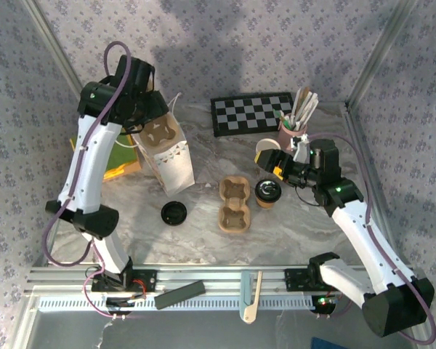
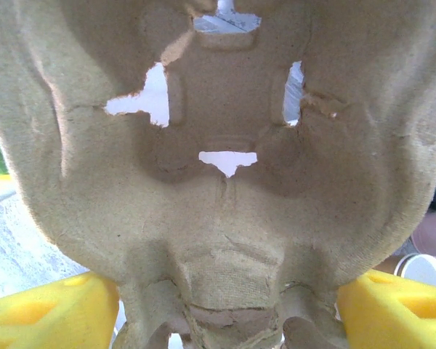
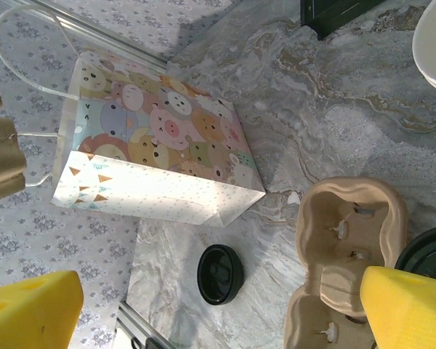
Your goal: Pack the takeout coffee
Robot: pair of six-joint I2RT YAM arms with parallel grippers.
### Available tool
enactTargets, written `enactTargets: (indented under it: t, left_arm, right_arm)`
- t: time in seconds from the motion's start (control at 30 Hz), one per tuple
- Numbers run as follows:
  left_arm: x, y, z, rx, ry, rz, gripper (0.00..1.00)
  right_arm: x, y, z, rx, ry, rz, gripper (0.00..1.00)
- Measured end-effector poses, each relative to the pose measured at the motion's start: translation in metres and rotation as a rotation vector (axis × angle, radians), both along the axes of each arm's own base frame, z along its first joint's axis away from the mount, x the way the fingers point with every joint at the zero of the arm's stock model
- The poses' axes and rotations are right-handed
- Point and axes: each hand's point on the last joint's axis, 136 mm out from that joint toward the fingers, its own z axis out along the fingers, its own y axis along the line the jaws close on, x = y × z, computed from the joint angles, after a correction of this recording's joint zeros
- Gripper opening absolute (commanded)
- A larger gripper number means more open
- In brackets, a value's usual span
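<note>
The takeout coffee, a tan cup with a black lid, stands on the table right of centre; its lid edge shows beside my right finger. My right gripper hovers open just above and behind it, with nothing between the yellow fingers. My left gripper is shut on a brown pulp cup tray, held at the mouth of the patterned paper bag. That tray hides most of what lies ahead of the left wrist.
A second pulp tray lies beside the coffee. A loose black lid rests in front of the bag. A pink cup of stirrers, a white-rimmed cup and a checkerboard stand at the back right.
</note>
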Motion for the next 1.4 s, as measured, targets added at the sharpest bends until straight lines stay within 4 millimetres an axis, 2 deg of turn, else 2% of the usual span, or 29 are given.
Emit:
enactTargets:
  t: [0.3,0.6,0.83,1.07,1.3,1.4]
  left_arm:
    - [0.024,-0.006,-0.027,0.021,0.072,0.03,0.76]
    - [0.025,0.008,-0.041,0.056,0.127,0.067,0.76]
    - [0.026,0.008,-0.049,0.066,0.152,0.069,0.76]
    - [0.025,0.008,-0.071,0.088,0.216,0.07,0.76]
    - [0.026,0.003,-0.109,0.096,0.302,0.063,0.76]
    - [0.026,0.002,-0.115,0.094,0.316,0.061,0.76]
  right_arm:
    - [-0.002,-0.003,-0.002,-0.048,-0.019,0.021,1.0]
    - [0.0,-0.01,-0.004,-0.063,-0.023,0.007,1.0]
    - [0.002,-0.013,-0.004,-0.06,-0.019,0.0,1.0]
    - [0.003,-0.015,-0.004,-0.055,-0.018,-0.002,1.0]
    - [0.003,-0.016,-0.004,-0.052,-0.014,-0.003,1.0]
    - [0.003,-0.016,-0.004,-0.052,-0.014,-0.002,1.0]
